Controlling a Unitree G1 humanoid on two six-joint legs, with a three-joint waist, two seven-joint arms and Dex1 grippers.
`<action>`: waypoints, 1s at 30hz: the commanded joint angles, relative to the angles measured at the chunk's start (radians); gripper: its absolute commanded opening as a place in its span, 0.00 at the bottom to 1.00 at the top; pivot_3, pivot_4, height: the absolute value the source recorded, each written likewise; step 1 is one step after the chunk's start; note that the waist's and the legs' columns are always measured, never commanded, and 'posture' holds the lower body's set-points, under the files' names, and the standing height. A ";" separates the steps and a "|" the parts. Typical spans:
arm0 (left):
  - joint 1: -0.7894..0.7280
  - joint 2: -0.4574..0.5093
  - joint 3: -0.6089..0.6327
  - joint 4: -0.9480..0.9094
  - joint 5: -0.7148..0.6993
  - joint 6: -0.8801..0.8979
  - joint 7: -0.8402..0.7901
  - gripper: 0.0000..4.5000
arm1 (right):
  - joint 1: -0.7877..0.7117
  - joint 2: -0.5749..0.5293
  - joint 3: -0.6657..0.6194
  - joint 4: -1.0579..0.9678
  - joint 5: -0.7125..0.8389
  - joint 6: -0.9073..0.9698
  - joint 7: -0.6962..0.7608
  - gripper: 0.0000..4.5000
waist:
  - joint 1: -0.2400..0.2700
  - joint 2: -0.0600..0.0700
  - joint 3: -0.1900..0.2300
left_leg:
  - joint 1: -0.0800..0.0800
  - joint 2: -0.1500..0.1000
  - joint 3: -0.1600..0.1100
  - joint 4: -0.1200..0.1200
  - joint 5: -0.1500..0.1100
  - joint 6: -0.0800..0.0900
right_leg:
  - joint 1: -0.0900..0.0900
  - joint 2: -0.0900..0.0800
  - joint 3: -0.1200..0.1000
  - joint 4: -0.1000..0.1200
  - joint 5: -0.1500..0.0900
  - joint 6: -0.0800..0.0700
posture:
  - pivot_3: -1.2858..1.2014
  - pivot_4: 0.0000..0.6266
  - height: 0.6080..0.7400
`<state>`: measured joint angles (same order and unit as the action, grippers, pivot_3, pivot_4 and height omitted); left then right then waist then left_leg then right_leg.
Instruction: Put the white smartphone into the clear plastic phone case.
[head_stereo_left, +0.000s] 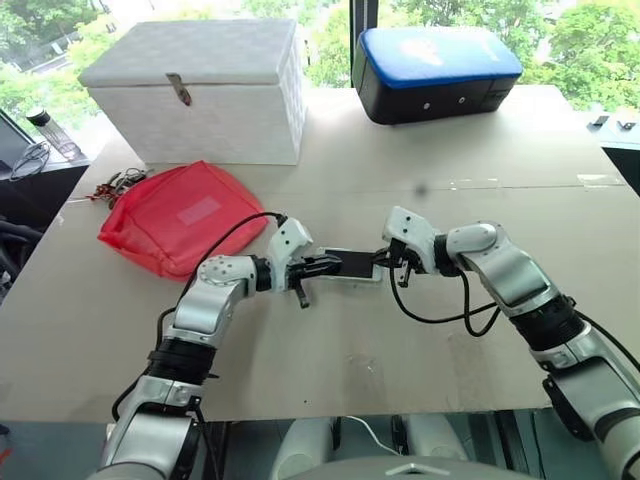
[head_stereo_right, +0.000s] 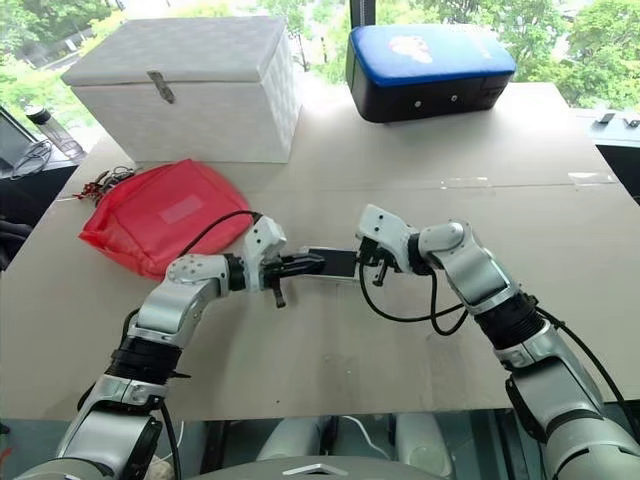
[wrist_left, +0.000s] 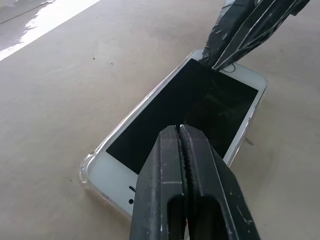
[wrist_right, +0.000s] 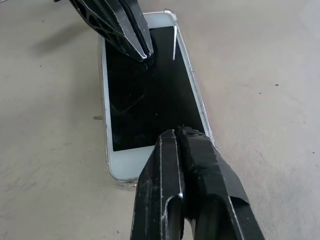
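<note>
- Clear plastic phone case (wrist_left: 88, 172) lies flat on the tan worktop (head_stereo_left: 330, 350), mid-front, btwn the two arms; its glinting rim shows round the phone's edges and corners.
- White smartphone (wrist_right: 150, 95) sits screen-up inside that case, black glass facing up, white bezel at both short ends. Whether every corner is fully seated, can't tell.
- Left gripper (wrist_left: 181, 131): fingers closed tight together, gripping nothing; tips come down onto the screen nr one end of the phone.
- Right gripper (wrist_right: 178, 133): fingers also closed together, empty; tips on or just over the screen at the opposite end. Contact vs. a hair above, can't tell.
- In the head views the two grippers point toward each other along the phone's length, w/ the phone as a dark strip btwn them.
- In each wrist view the other arm's closed fingers show at the phone's far end.
- Red pouch (head_stereo_left: 170, 220) lies on the worktop to the robot's left, behind the left arm, well apart from the phone; a small bunch of keys or similar (head_stereo_left: 120, 185) sits at its far-left corner, too small to tell exactly.
- White lidded box (head_stereo_left: 200, 90) w/ a metal latch stands at the back left of the worktop.
- Blue-topped black case (head_stereo_left: 435, 70) stands at the back, right of the box.
</note>
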<state>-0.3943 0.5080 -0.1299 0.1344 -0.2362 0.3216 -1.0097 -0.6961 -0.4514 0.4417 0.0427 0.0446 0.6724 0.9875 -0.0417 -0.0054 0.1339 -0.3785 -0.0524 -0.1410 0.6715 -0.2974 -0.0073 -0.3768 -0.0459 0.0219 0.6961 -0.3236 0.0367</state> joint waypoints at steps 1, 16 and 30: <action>0.024 0.002 -0.022 -0.015 0.019 0.018 0.014 0.02 | 0.020 0.004 0.081 0.126 -0.031 0.026 0.040 0.00 | 0.000 0.000 -0.004 | 0.001 0.000 0.000 0.000 0.000 0.000 | 0.001 0.000 0.000 0.000 0.000 0.000 | 0.52 0.24 1.00; 0.030 -0.010 -0.031 -0.025 0.018 0.045 0.045 0.02 | 0.127 -0.019 0.135 0.172 -0.073 0.004 0.080 0.00 | 0.002 0.004 -0.029 | 0.020 0.000 0.000 -0.004 -0.003 0.005 | 0.018 0.000 0.001 -0.003 0.000 0.000 | 0.52 0.24 1.00; 0.014 -0.070 0.046 -0.042 -0.066 0.031 0.067 0.02 | 0.239 0.083 -0.149 0.076 0.072 -0.319 -0.069 0.00 | 0.003 0.005 -0.023 | 0.033 0.001 -0.002 -0.015 -0.003 0.005 | 0.032 0.000 0.000 -0.014 -0.001 0.000 | 0.52 0.24 1.00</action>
<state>-0.3691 0.4543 -0.1391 0.1298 -0.2498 0.3657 -0.9559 -0.4868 -0.3960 0.3450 0.0958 0.0739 0.3936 0.9633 -0.0385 -0.0006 0.1106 -0.3469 -0.0516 -0.1426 0.6562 -0.3004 -0.0021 -0.3453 -0.0456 0.0221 0.6817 -0.3242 0.0369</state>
